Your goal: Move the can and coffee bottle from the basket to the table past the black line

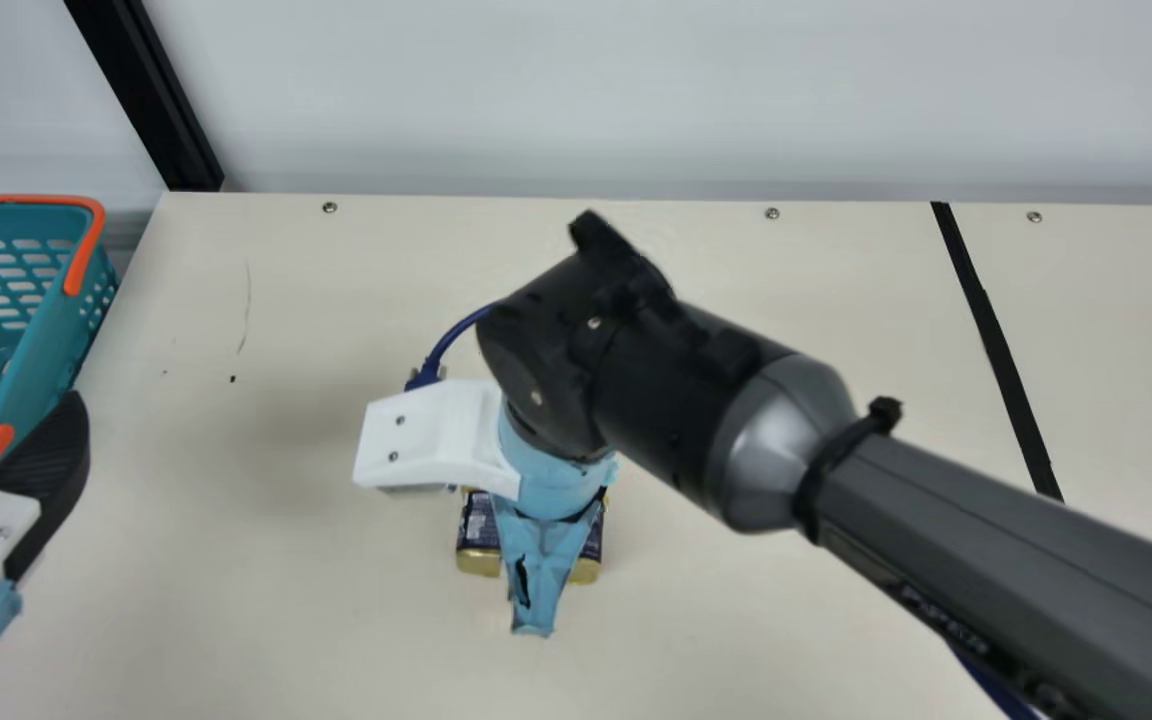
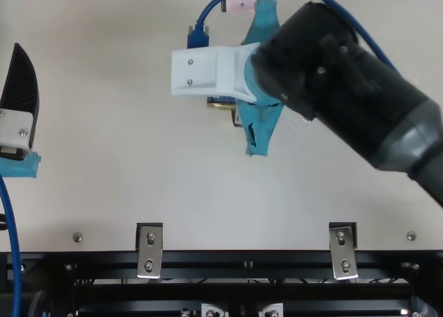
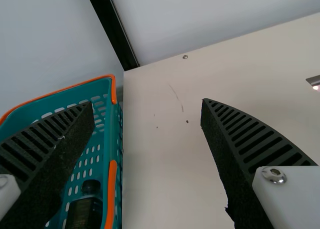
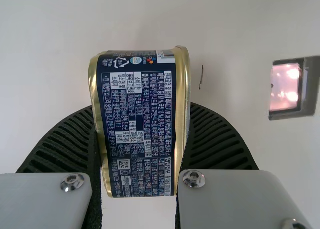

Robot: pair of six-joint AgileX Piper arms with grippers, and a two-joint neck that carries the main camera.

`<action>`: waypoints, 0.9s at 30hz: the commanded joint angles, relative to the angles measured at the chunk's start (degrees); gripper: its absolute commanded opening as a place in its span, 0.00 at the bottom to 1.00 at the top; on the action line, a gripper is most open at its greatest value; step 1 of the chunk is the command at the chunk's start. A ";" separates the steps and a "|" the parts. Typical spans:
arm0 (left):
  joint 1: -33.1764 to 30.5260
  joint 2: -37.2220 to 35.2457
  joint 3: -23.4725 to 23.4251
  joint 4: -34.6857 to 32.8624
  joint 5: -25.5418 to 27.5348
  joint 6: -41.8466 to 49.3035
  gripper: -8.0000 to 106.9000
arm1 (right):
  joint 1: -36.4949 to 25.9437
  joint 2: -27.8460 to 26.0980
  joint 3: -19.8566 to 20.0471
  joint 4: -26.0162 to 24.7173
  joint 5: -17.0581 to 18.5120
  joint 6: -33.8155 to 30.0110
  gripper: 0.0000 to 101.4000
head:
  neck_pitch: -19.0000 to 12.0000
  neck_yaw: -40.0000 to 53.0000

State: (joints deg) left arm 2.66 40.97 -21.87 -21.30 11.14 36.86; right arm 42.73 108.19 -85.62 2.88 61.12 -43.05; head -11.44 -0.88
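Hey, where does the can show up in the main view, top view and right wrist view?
Main view: can, a bit below centre, partly covered.
Top view: can, a sliver, upper middle.
Right wrist view: can, in the middle, large.
Shared landmark: the right gripper, fingers around the can.

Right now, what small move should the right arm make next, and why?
Probably a slight lift of the can by the right gripper: it looks closed on the can's two sides, and the can is between the basket and the black line, not yet past it.
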 commanded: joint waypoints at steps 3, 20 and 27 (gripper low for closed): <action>0.00 0.00 0.00 0.00 0.00 0.00 0.85 | -2.12 -1.54 -0.39 1.22 2.36 2.84 0.00 | 0.12 -0.61; 0.00 0.00 0.00 0.00 0.00 0.00 0.85 | -18.40 -13.84 8.63 -0.85 4.24 12.23 0.00 | 3.15 -19.14; 0.00 0.00 0.00 0.00 0.00 0.00 0.85 | -29.09 -20.49 13.89 -1.20 4.53 11.63 0.00 | 3.59 -27.64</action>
State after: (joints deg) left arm 2.66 40.97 -21.87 -21.30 11.14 36.86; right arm 17.18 89.00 -72.63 1.82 65.69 -30.94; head -7.62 -26.69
